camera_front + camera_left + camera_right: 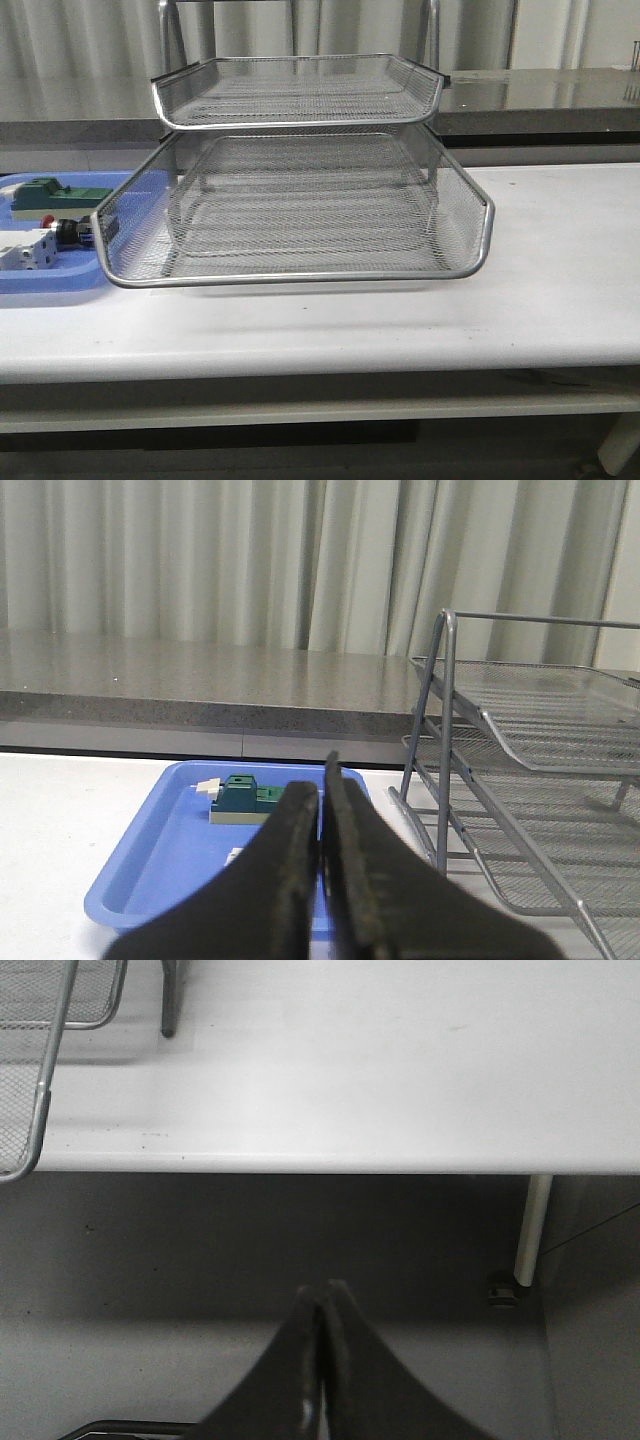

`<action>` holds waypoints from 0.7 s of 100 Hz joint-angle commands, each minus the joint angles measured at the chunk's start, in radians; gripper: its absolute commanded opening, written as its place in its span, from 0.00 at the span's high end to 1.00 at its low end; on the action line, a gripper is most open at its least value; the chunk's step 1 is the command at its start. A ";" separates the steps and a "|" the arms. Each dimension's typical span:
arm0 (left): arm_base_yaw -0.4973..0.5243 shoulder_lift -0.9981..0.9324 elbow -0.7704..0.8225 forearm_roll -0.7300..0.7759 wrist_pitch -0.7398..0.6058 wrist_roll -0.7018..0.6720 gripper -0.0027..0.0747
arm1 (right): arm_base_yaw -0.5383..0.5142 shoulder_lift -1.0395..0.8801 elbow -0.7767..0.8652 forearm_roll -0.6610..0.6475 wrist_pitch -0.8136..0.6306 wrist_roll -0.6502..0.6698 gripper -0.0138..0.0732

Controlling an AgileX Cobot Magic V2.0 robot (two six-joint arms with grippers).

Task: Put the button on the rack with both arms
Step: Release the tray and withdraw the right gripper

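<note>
The wire-mesh rack point(300, 200) stands mid-table, its lower tray slid toward me. The button point(62, 232), red cap and black body, lies in the blue tray point(40, 278) at the far left, just left of the rack's front corner. Neither arm shows in the front view. My left gripper point(322, 780) is shut and empty, above the table in front of the blue tray point(150, 850), with the rack point(530, 730) to one side; the fingers hide the button. My right gripper point(324, 1290) is shut and empty, above and in front of the table edge point(300, 1160).
A green block point(45, 193) and a white-grey block point(25, 250) share the blue tray; the green block also shows in the left wrist view point(240, 798). A grey counter point(540, 95) runs behind the table. A table leg point(530, 1230) stands near my right gripper.
</note>
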 commanded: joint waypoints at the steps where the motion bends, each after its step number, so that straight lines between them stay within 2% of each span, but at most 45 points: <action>1: 0.002 -0.034 0.043 -0.004 -0.116 -0.007 0.96 | -0.003 -0.002 -0.036 -0.017 -0.048 0.001 0.92; 17: 0.002 -0.030 0.003 -0.061 -0.107 -0.007 0.96 | -0.003 -0.002 -0.036 -0.017 -0.048 0.001 0.92; 41: 0.002 0.061 -0.188 -0.100 0.141 -0.007 0.96 | -0.003 -0.002 -0.036 -0.017 -0.048 0.001 0.92; 70: 0.002 0.345 -0.471 -0.088 0.356 0.022 0.96 | -0.003 -0.002 -0.036 -0.017 -0.048 0.001 0.92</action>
